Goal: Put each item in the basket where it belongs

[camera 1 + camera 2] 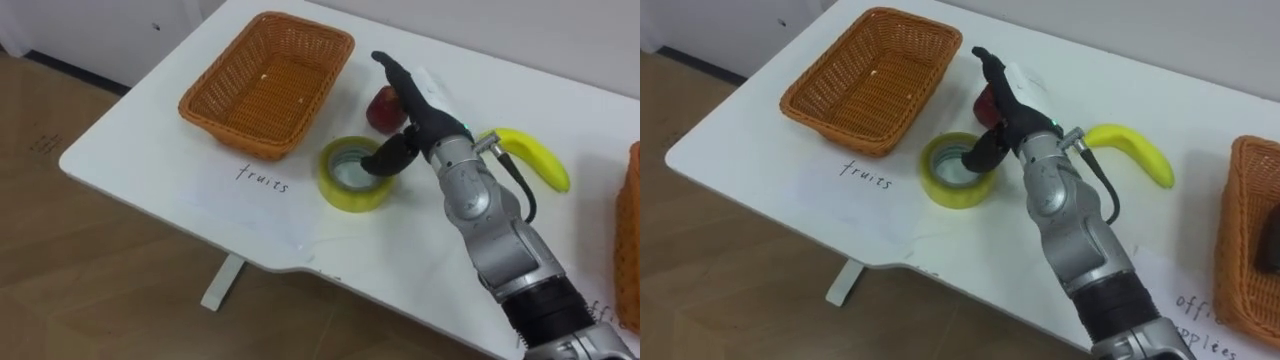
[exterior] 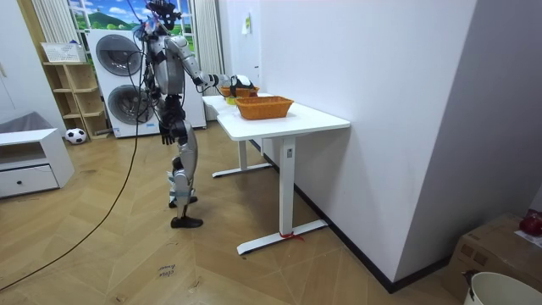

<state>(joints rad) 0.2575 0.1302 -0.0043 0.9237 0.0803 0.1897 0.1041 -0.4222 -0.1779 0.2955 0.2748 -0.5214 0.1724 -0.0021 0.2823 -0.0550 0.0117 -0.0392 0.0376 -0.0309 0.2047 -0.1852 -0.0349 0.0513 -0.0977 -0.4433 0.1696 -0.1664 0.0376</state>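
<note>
The right hand [image 1: 415,100] hovers spread, fingers straight, holding nothing, over the white table [image 1: 150,150]. The left hand [image 2: 167,131] hangs down, open. The fruits basket [image 1: 268,80] is empty. The banana [image 1: 530,155] lies right of the tape [image 1: 340,190]. The apple [image 1: 380,110] is red, small and round, half-hidden under the fingers. I'd close on it squarely, clear of the tape.

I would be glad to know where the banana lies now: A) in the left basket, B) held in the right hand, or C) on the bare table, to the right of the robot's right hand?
C: the banana lies on the white table, right of the right hand, whose straight fingers reach over the apple; the left basket holds no banana.
</note>
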